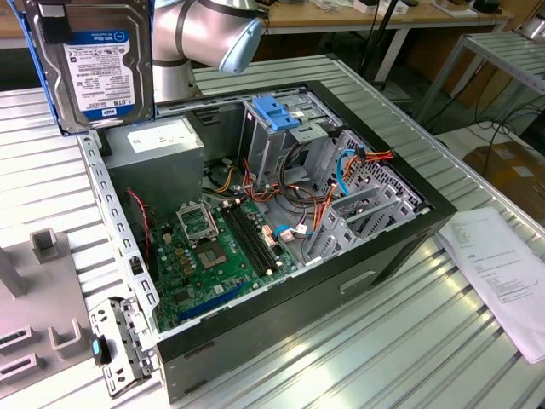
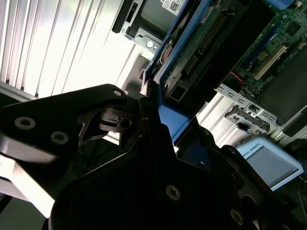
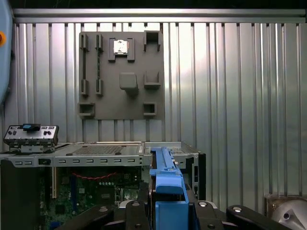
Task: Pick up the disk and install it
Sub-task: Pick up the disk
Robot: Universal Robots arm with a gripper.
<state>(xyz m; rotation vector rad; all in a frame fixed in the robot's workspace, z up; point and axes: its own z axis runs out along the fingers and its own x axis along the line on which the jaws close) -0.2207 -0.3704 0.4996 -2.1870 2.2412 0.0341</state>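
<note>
Claw: the gripper [image 3: 168,203] is closed on the disk; its black fingers [image 2: 148,129] press on the flat faces.
Disk: the disk [image 1: 94,68] hangs upright in the air with its label toward the exterior view, at that view's left, above a corner of the case.
Under the disk: a grey power-supply box [image 1: 157,153].
Case: an open computer case [image 1: 383,277] lies on the ribbed metal table [image 1: 366,366], and the motherboard [image 1: 221,256] is showing.
Drive cage: the drive cage [image 1: 266,153] with a blue latch [image 1: 277,111] stands well apart from the disk.
Further out: a grey fixture plate [image 3: 120,76] and a paper sheet [image 1: 502,273].
</note>
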